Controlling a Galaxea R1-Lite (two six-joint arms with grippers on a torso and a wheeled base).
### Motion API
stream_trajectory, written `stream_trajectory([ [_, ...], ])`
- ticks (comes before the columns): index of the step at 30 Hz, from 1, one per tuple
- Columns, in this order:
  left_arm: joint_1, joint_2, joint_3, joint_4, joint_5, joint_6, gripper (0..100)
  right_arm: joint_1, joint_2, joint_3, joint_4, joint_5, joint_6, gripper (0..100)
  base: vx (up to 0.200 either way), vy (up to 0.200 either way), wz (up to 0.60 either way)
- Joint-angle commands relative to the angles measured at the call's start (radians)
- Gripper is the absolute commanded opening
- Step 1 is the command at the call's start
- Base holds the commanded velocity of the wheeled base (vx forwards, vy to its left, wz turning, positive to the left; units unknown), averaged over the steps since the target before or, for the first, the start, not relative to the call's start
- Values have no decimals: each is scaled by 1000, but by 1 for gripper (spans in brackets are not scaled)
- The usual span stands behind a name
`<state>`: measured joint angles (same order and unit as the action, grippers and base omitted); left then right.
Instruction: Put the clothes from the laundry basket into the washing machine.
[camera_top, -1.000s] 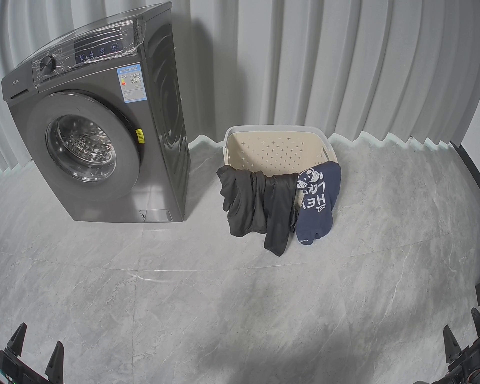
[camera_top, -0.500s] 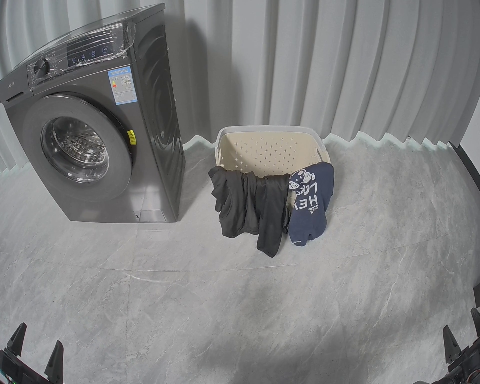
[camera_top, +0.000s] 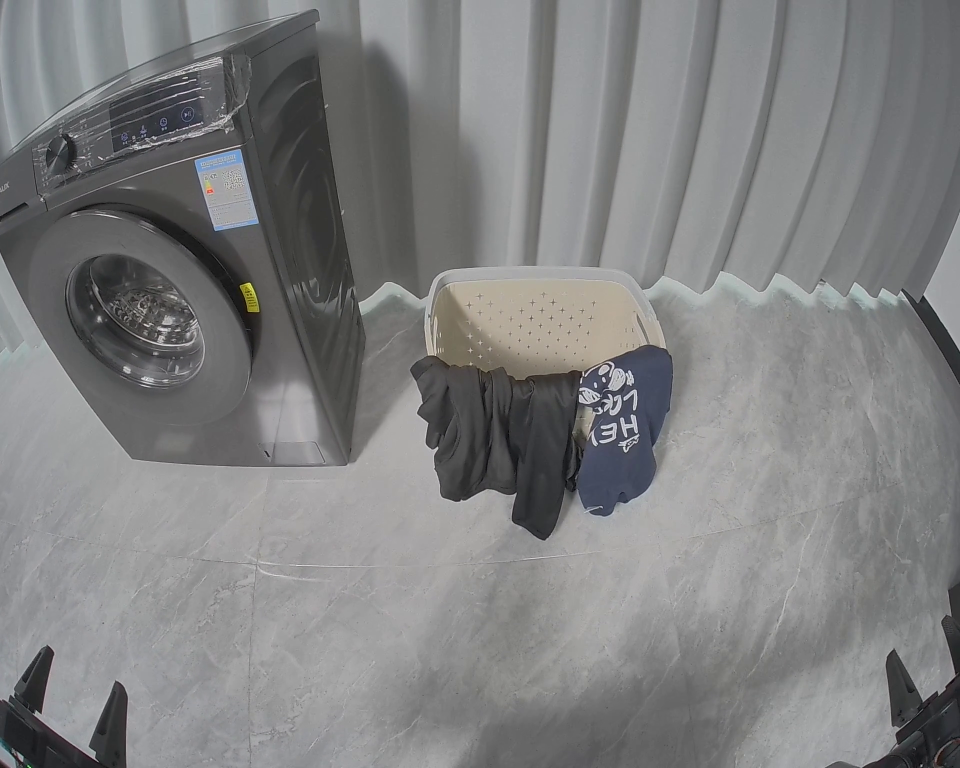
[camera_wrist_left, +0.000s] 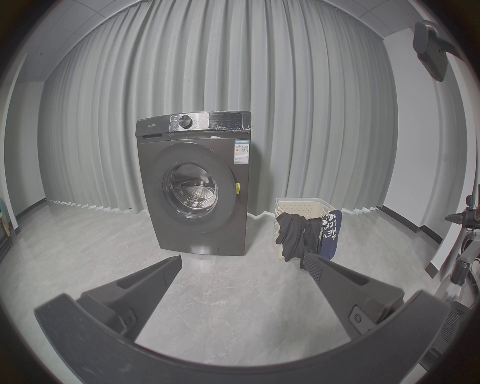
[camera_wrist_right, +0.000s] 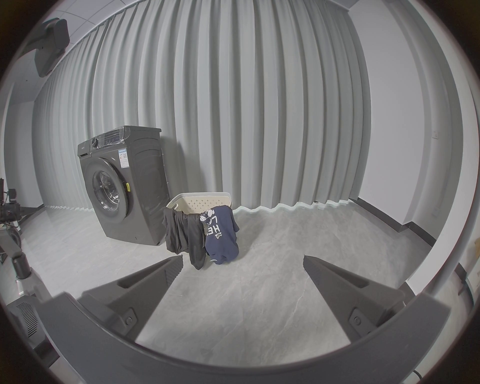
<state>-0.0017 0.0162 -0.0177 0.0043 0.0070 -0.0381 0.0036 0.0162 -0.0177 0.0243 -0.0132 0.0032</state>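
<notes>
Clothes hang over the near rim of the cream plastic laundry basket (camera_top: 540, 320): black garment (camera_top: 490, 440), navy printed shirt (camera_top: 625, 440). We find them well ahead, between left gripper (camera_wrist_left: 241, 259) and right gripper (camera_wrist_right: 241, 260), jaws wide apart, empty.

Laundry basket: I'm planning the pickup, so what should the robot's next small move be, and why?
Probably drive a little closer to the laundry basket. The left gripper and right gripper sit low and far short of it, jaws open and empty, while the black garment and navy printed shirt hang over its front rim, likely out of reach.
</notes>
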Motion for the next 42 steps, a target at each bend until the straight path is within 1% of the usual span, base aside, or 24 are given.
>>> stream_trajectory([
  [1,0,-10,16,-1,2,0,100,1,-7,7,0,1,0,100,0,0,0],
  [16,0,-10,16,-1,1,0,100,1,-7,7,0,1,0,100,0,-200,0],
  [25,0,-10,16,-1,1,0,100,1,-7,7,0,1,0,100,0,0,0],
  [37,0,-10,16,0,1,0,100,-1,-7,7,0,1,0,100,200,0,0],
  [42,0,-10,16,0,1,0,100,1,-7,7,0,1,0,100,0,0,0],
])
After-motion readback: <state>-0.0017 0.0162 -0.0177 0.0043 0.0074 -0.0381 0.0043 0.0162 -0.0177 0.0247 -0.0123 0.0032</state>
